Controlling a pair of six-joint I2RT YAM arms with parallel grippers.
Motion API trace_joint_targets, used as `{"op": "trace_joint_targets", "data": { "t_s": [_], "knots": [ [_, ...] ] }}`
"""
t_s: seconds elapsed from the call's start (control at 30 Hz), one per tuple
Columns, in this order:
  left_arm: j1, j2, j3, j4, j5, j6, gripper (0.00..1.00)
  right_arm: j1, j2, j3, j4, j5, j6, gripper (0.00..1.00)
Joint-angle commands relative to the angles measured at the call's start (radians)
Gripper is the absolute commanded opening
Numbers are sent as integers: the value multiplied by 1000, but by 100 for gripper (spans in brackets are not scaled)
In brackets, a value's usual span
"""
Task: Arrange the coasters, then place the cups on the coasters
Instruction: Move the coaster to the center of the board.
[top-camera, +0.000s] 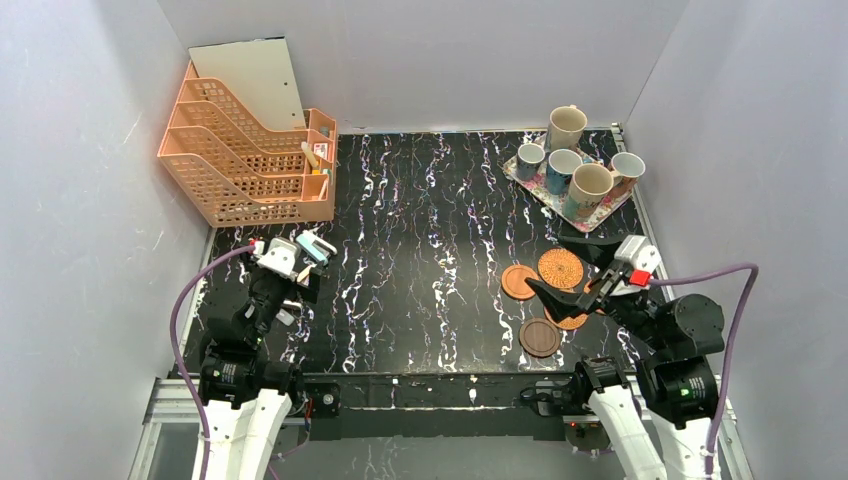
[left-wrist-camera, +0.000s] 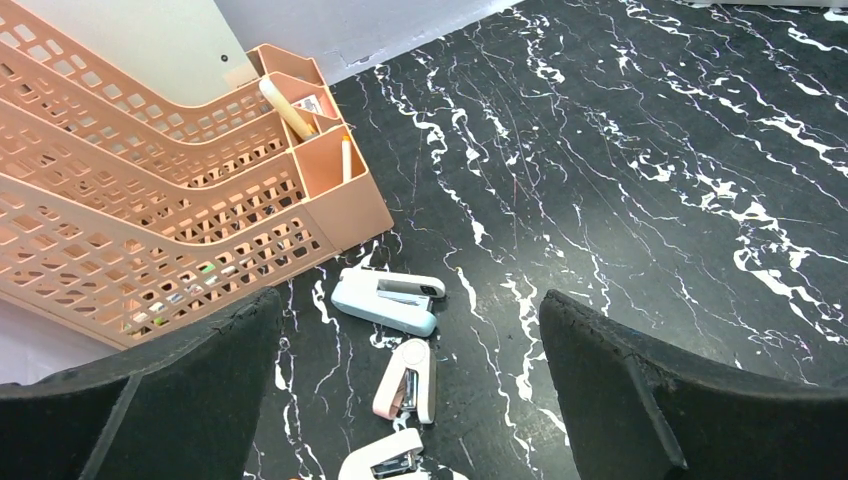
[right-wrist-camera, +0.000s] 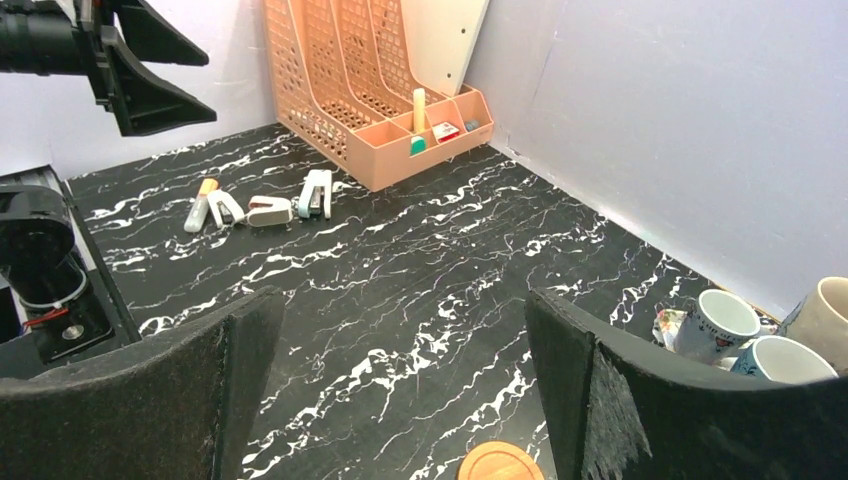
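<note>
While the right tool (top-camera: 546, 262) hangs released over the coasters (top-camera: 519, 281) on the desk (top-camera: 430, 250), the left tool (left-wrist-camera: 408, 300) also gapes empty; 5 cups (top-camera: 590, 188) cluster at the tray (top-camera: 538, 194).

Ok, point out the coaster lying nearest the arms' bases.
The dark brown wooden coaster: it is the darkest and sits closest to the table's near edge. The lighter wooden one and the woven one lie farther back.
</note>
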Motion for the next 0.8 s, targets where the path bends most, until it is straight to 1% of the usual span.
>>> {"op": "trace_joint_targets", "data": {
  "t_s": [0.0,0.1,0.13,0.2,0.4,0.5,0.63,0.7,0.77],
  "knots": [
    [3,0,-2,-6,32,10,98,8,3,-44,44,-15,-11,98],
    [3,1,-5,-10,45,16,98,8,-4,-110,82,-56,-116,98],
    [3,3,-6,-12,52,18,98,7,15,-127,105,-53,-127,98],
    [3,8,-4,-17,65,22,98,8,76,-125,112,-19,-125,98],
    [3,25,-4,-20,70,24,98,7,334,-53,46,75,-146,98],
    [3,63,1,-12,73,34,98,7,514,61,-24,116,-170,98],
    [3,185,7,-17,112,106,98,15,790,296,-153,141,-226,98],
    [3,246,7,-17,96,122,98,32,914,411,-208,224,-235,98],
    [3,286,-13,4,83,114,98,59,1016,491,-248,286,-238,98]
  ]
}}
